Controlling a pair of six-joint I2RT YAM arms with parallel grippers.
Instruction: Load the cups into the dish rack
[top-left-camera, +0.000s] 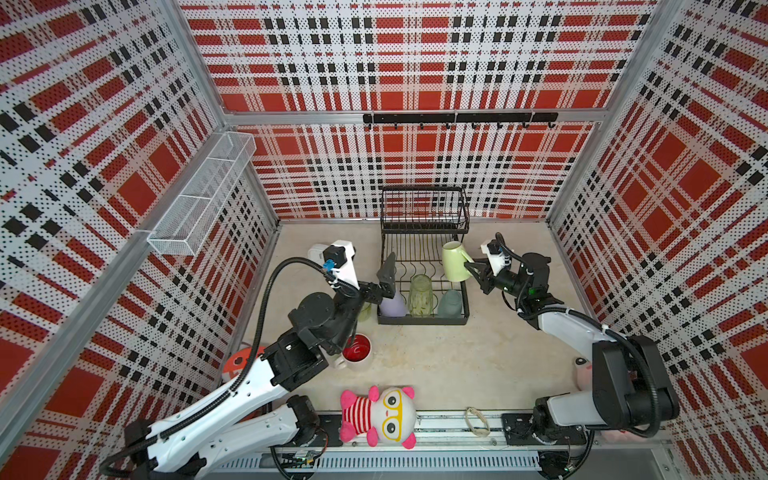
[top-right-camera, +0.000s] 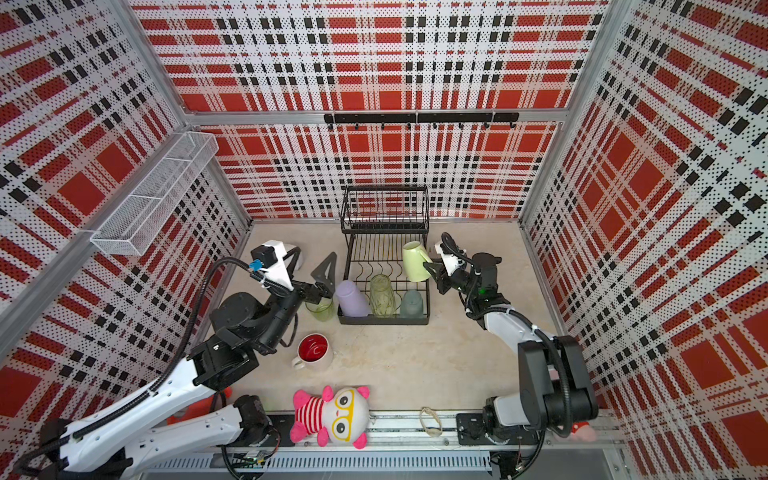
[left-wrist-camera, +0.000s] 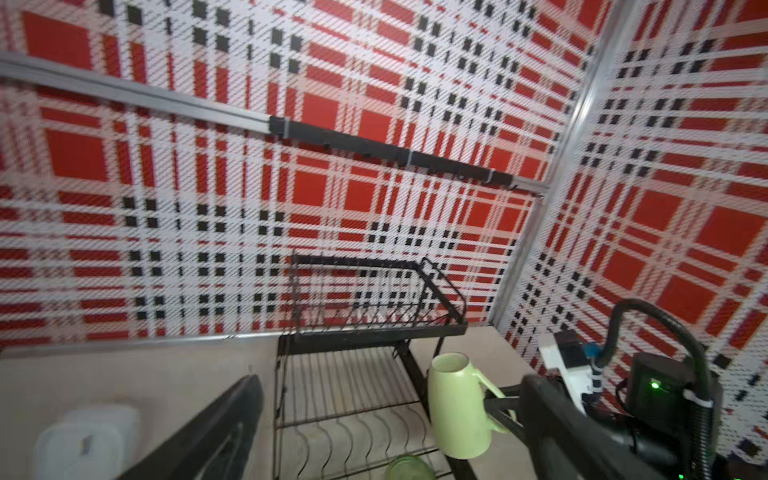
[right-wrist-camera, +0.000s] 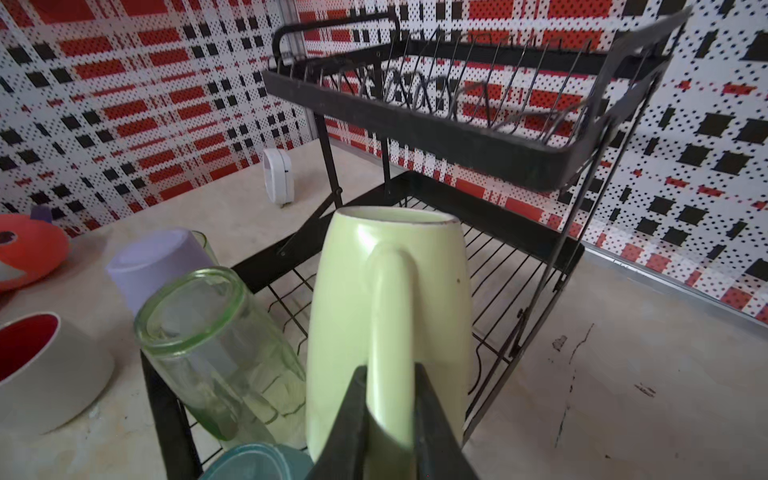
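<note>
My right gripper (top-left-camera: 473, 266) (right-wrist-camera: 390, 374) is shut on the handle of the pale green mug (top-left-camera: 455, 261) (right-wrist-camera: 386, 291), which hangs over the right side of the black dish rack (top-left-camera: 422, 321). Along the front of the rack's lower tier stand a lavender tumbler (top-left-camera: 392, 305), a clear green tumbler (top-left-camera: 419, 295) and a teal cup (top-left-camera: 451, 303). My left gripper (top-left-camera: 388, 278) (left-wrist-camera: 386, 428) is open and empty high above the table. Another green tumbler (top-right-camera: 320, 309) and a white mug with a red inside (top-left-camera: 357, 351) stand on the table left of the rack.
A white clock (right-wrist-camera: 278, 174) stands at the back left, partly behind my left wrist. A plush toy (top-left-camera: 378, 415) and a rubber band (top-left-camera: 476, 419) lie at the front edge. An orange toy (top-left-camera: 239, 361) lies under my left arm. A white mesh shelf (top-left-camera: 203, 195) hangs on the left wall.
</note>
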